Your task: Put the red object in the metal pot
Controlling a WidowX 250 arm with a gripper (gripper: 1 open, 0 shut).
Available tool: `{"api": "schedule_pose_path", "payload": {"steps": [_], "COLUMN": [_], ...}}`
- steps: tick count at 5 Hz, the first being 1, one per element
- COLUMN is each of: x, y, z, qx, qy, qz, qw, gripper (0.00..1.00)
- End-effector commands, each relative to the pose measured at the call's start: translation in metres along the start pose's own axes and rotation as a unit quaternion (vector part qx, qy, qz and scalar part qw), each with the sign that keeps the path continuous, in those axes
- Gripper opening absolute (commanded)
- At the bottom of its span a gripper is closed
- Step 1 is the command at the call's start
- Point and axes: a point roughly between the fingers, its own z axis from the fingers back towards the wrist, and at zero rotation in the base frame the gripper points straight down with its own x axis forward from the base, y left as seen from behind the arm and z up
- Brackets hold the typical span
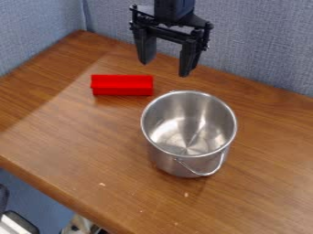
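The red object (121, 86) is a bright red bar lying flat on the wooden table, left of centre. The metal pot (188, 132) is a shiny steel cylinder standing upright to the right of the bar, empty inside, its wire handle hanging at the front. My gripper (167, 58) hangs above the table behind both, pointing down, its black fingers (145, 47) spread wide with nothing between them. It is up and to the right of the red bar and apart from it.
The wooden table (73, 128) runs to a front edge at the lower left and bottom. A blue wall stands behind it. Dark shapes lie below the table edge at the bottom left.
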Motion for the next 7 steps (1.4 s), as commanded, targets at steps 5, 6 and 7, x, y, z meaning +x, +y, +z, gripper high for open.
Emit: {"api": "schedule_pose_path", "payload": {"steps": [5, 6, 7], "x": [0.006, 0.009, 0.01], "y": [0.024, 0.056, 0.077], "z": [-0.015, -0.021, -0.032], "qx": [0.013, 0.02, 0.036], "qy": [0.048, 0.046, 0.045], "qz": [-0.021, -0.065, -0.144], "qw": [0.9985, 0.9966, 0.9879], "gripper": [1.0, 1.0, 1.0]}}
